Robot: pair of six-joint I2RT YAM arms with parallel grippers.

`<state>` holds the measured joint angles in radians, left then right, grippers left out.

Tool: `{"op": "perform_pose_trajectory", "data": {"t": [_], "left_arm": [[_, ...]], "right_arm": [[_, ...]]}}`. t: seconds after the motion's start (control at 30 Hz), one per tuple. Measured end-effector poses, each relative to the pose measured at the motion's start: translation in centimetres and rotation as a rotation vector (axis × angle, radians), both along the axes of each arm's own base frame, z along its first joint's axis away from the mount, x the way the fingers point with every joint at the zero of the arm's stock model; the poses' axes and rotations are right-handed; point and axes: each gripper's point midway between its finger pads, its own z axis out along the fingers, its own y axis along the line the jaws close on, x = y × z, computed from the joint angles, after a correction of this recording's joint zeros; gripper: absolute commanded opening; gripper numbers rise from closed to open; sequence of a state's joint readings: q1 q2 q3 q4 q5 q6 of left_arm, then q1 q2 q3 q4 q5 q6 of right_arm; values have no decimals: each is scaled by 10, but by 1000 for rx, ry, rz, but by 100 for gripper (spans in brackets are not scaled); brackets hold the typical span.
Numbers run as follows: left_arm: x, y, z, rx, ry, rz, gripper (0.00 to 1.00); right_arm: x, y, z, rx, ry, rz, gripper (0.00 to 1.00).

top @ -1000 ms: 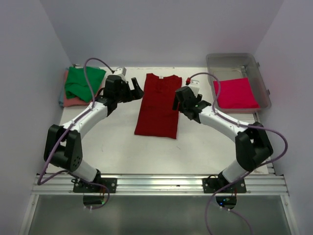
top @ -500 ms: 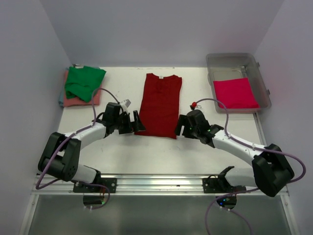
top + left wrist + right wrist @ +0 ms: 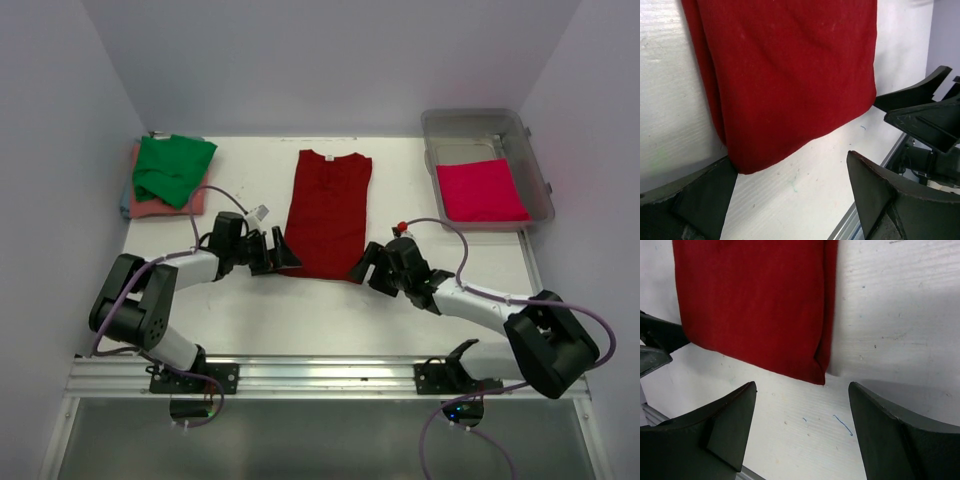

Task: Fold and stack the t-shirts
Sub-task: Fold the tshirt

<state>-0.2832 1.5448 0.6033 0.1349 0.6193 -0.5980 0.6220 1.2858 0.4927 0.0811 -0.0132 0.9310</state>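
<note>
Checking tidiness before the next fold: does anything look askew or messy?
The green t-shirt at the far left sits rumpled and crooked on the salmon pink t-shirt. The dark red t-shirt lies flat and straight.

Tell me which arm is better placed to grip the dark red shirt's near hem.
Neither: both stand open, and the left gripper has one finger at the dark red shirt's near corner; the right gripper is just as close to its corner.

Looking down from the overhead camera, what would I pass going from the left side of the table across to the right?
green t-shirt → left gripper → dark red t-shirt → right gripper → bright pinkish-red t-shirt, lying in the clear tub
</note>
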Motion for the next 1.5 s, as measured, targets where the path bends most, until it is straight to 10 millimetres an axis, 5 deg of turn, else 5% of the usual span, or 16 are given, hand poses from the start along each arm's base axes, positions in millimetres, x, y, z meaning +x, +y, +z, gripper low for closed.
{"op": "perform_pose_trajectory", "data": {"t": [0.13,0.27,0.53,0.6,0.63,0.7,0.87,1.03,1.27,1.5], "left_arm": [[3,-1,-1,-36,6,4,89],[5,-4,-2,-65,11,-1,84],[8,-8,-6,-95,7,-9,76],[9,-9,-8,-105,7,-8,66],[9,-9,-10,-108,8,-7,61],[10,-9,-14,-116,12,-5,42],[1,-7,-29,-118,58,0,0],[-15,-3,-27,-109,69,2,0],[-67,8,-24,-54,140,-5,0],[-105,6,16,-52,107,-42,0]], "right_arm": [[-3,-3,-7,16,27,-44,75],[2,-3,-11,26,30,-77,51],[17,7,-25,65,27,-117,35],[19,8,-27,70,26,-121,26],[20,9,-28,71,26,-122,13],[19,7,-31,61,32,-124,1],[14,3,-30,56,36,-128,0],[3,-6,-4,62,-3,-113,0],[-24,-13,36,79,-61,-42,0],[-67,-18,42,50,-18,51,0]]}}
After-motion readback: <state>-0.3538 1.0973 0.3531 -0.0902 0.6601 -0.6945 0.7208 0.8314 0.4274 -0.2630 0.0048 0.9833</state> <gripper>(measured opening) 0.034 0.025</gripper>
